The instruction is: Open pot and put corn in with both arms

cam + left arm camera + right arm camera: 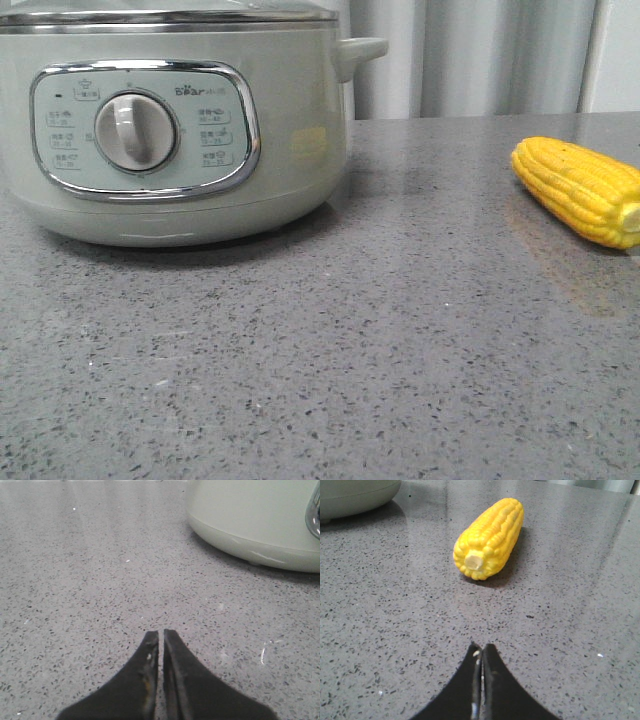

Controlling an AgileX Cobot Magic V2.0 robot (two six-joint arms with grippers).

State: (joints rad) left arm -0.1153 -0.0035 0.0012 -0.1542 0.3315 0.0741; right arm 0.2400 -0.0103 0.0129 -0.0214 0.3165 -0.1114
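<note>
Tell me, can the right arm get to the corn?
Probably yes. The corn lies alone on the counter, with nothing between it and the shut right gripper.

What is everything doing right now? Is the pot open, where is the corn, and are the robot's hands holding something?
Pot: standing on the counter, lid on, not opened.
Corn: lying on its side on the counter, apart from the pot, untouched.
Left end effector: shut, empty, low over the counter near the pot.
Right end effector: shut, empty, pointing at the corn's stub end, not touching it.
</note>
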